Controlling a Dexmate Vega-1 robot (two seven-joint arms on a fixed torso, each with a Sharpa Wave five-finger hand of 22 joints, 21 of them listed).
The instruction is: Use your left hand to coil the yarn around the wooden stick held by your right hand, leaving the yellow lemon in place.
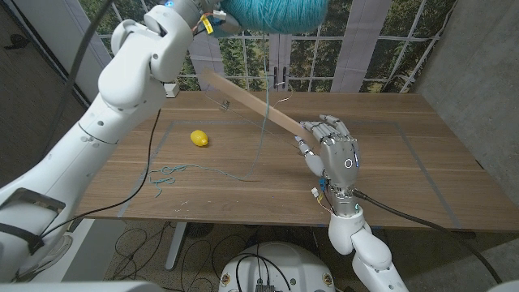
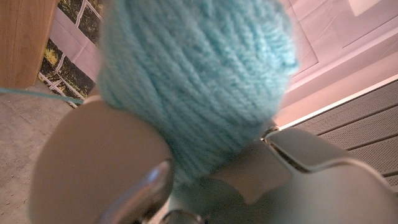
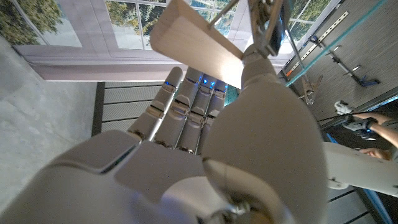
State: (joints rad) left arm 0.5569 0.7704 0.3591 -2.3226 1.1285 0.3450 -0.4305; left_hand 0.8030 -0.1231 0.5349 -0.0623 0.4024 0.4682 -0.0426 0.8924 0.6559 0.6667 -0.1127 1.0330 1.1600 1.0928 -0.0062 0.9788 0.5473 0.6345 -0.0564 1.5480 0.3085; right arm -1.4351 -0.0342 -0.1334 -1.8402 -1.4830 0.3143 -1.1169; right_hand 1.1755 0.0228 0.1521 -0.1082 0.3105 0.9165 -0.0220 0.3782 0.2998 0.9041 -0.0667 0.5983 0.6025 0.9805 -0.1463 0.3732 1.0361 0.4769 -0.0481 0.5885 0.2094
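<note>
Both arms have glossy white rounded shells. The left arm (image 1: 122,73) carries a black cable along its side and a yellow tag near the wrist. The right hand (image 1: 332,150) is silver-grey metal with segmented fingers (image 3: 186,106), blue indicator lights and a black cable at the wrist.

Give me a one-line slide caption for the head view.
Left hand lifts the teal yarn ball above the wooden stick gripped by the right hand; lemon sits untouched.
</note>
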